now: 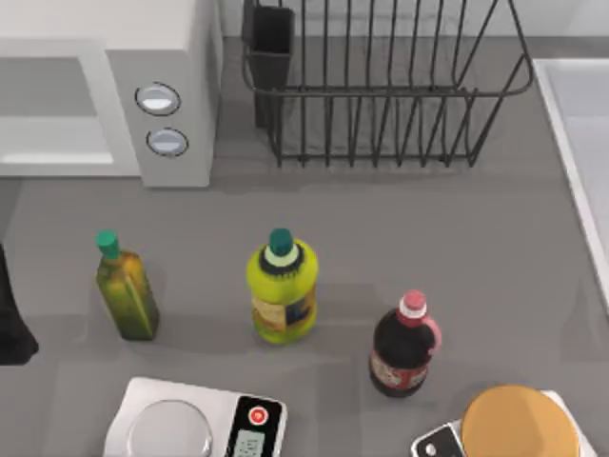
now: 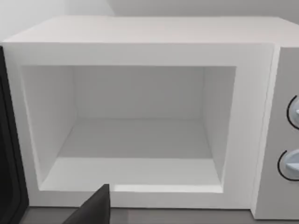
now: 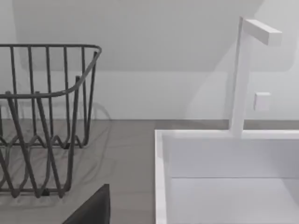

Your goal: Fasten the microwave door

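Observation:
The microwave (image 1: 162,57) stands at the table's back left, white with a grey panel (image 1: 164,119) bearing two round dials. In the left wrist view its cavity (image 2: 135,135) gapes wide and bare. The microwave door (image 2: 9,158) shows as a dark panel swung out at the cavity's hinge side. A dark part of my left gripper (image 2: 93,212) sits low in front of the cavity, short of the microwave. A dark stretch of my left arm (image 1: 11,319) lies at the table's left edge. A dark part of my right gripper (image 3: 93,210) faces the rack and sink.
A black wire dish rack (image 1: 381,95) stands at the back centre and a white sink (image 1: 580,143) on the right. Mid-table stand a green oil bottle (image 1: 126,290), a yellow bottle (image 1: 282,288) and a dark red bottle (image 1: 403,347). Kitchen scales (image 1: 195,424) sit at the front.

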Robot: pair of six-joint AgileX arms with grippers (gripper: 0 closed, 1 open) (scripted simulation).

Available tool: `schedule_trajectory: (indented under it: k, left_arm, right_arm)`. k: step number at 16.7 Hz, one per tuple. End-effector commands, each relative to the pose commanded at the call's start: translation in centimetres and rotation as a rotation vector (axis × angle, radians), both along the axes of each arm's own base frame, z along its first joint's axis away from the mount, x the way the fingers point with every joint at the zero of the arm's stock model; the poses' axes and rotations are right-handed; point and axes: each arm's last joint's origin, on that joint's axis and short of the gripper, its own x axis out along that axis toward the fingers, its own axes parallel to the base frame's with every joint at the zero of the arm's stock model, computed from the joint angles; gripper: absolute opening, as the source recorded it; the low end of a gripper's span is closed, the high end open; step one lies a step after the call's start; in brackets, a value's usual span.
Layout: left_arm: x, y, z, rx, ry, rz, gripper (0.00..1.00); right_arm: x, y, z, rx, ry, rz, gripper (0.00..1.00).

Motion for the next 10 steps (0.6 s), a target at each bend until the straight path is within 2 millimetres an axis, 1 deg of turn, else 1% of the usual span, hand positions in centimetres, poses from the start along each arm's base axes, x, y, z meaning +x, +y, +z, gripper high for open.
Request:
schedule_trajectory:
  k: [1,10]
  left_arm:
    - [0.00,0.00,0.00,0.000,0.000,0.000,1.00]
    - [0.00,0.00,0.00,0.000,0.000,0.000,0.32]
  right_arm:
    - [0.00,0.00,0.00,0.000,0.000,0.000,1.00]
    - [0.00,0.00,0.00,0.000,0.000,0.000,1.00]
